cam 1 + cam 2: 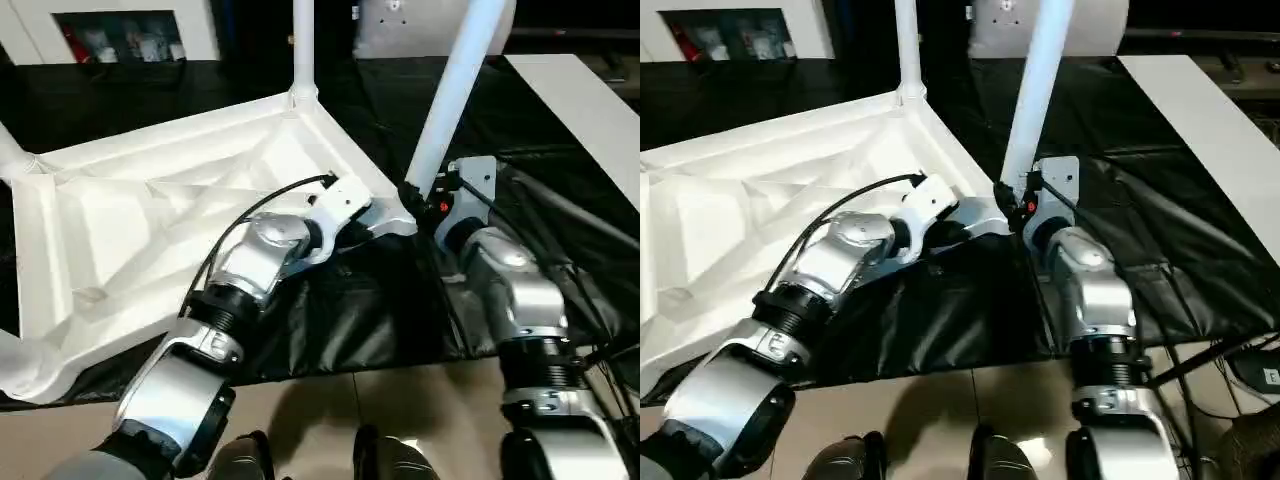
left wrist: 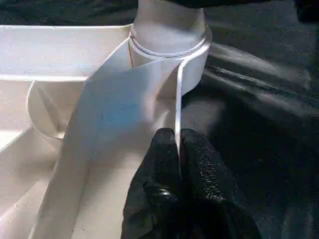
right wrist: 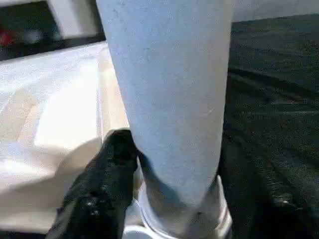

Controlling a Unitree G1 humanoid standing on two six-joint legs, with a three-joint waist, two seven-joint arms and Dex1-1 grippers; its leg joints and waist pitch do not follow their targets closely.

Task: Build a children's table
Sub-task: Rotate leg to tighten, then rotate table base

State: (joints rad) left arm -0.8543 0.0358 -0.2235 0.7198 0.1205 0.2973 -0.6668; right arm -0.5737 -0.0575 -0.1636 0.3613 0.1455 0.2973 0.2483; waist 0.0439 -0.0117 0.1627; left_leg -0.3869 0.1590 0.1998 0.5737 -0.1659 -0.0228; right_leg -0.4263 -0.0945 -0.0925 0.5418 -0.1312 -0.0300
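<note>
The children's table lies upside down, its white ribbed top [image 1: 150, 200] on the black cover. One leg [image 1: 303, 45] stands upright in the far corner socket. Another leg [image 1: 455, 90] rises tilted from the near right corner socket [image 2: 169, 35]. My left gripper [image 2: 178, 149] is shut on the thin rim of the top, just beside that socket. My right gripper [image 1: 420, 195] sits at the base of the tilted leg [image 3: 169, 99], with one black finger [image 3: 107, 179] pressed against the tube. The other finger is on the right side of the leg.
The black-covered work surface [image 1: 380, 320] ends close in front of me, with pale floor and my feet [image 1: 380, 455] below. A white panel [image 1: 590, 110] lies at the right, with cables [image 1: 590, 230] beside my right arm. More white legs [image 1: 12, 150] show at the left edge.
</note>
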